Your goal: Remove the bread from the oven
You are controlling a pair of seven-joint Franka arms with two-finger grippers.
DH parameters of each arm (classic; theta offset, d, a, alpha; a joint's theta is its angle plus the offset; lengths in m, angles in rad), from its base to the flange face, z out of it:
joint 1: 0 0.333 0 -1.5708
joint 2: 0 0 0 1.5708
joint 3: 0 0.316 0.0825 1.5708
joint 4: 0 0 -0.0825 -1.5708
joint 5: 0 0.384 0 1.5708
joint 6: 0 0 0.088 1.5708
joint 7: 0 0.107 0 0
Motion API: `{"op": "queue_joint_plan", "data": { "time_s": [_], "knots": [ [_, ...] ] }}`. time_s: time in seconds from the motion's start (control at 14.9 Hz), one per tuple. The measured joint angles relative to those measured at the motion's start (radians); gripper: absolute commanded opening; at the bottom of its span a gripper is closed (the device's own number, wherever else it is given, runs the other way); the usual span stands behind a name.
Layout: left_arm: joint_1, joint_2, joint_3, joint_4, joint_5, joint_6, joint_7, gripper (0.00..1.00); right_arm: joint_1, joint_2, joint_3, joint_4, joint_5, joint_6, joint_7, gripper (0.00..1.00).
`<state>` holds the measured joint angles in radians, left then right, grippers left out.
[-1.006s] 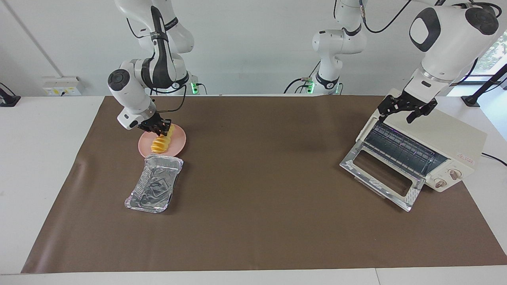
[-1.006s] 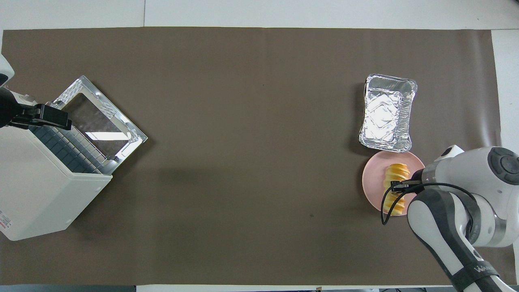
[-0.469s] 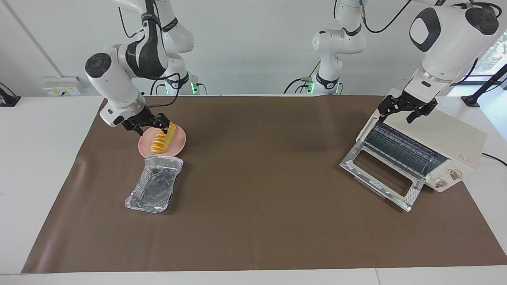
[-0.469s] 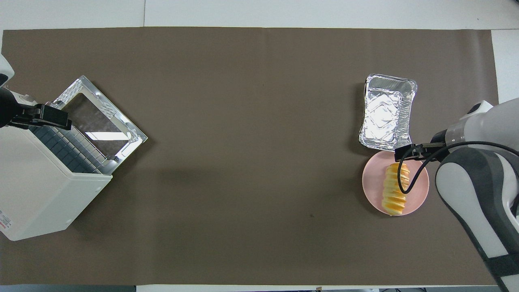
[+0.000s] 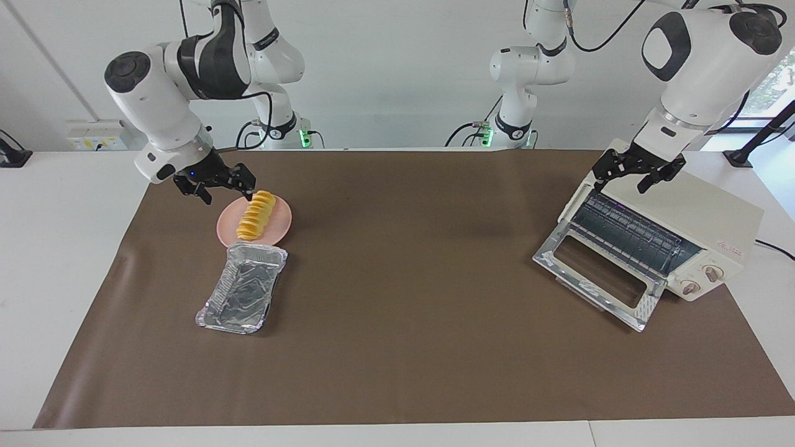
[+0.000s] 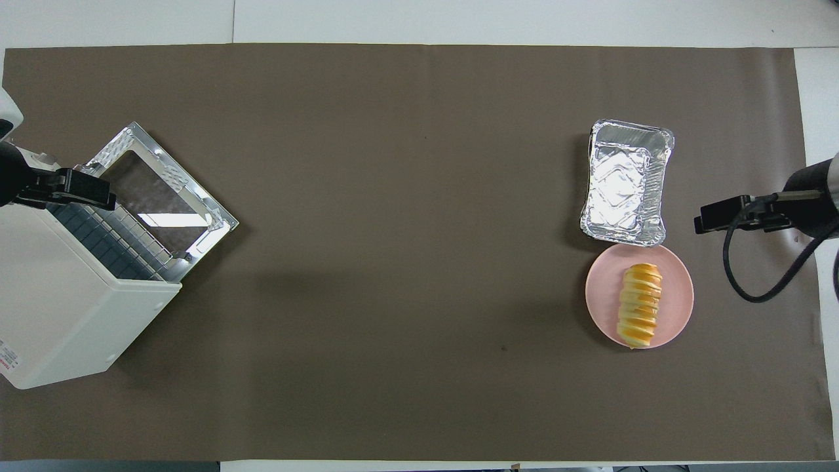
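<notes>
While ridged bread [image 5: 256, 215] lies on round plate [image 5: 279, 228], right tool [image 5: 218, 187] gapes.

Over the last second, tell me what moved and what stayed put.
The right claw let go of the bread, rose and drew back off the pink plate toward its own end of the table. The bread stays on the plate. The foil tray, the open oven and the left claw over it are unchanged.

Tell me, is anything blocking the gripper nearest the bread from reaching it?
Nothing visible. The right gripper is raised beside the pink plate, fingers open, and the bread lies uncovered on that plate. The foil tray sits farther from the robots.
</notes>
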<state>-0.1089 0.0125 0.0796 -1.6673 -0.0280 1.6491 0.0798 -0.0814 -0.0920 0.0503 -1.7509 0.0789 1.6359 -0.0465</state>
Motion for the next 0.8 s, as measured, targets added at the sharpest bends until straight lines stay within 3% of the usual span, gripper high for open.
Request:
{"op": "queue_joint_plan", "data": {
  "time_s": [0.2, 0.8],
  "knots": [
    [0.000, 0.000, 0.000, 0.000, 0.000, 0.000, 0.000, 1.00, -0.001, -0.001, 0.003, 0.057, -0.024, -0.020, 0.000, 1.00],
    [0.000, 0.000, 0.000, 0.000, 0.000, 0.000, 0.000, 1.00, -0.004, 0.021, 0.002, 0.058, -0.070, -0.065, 0.000, 1.00]
  ]
}}
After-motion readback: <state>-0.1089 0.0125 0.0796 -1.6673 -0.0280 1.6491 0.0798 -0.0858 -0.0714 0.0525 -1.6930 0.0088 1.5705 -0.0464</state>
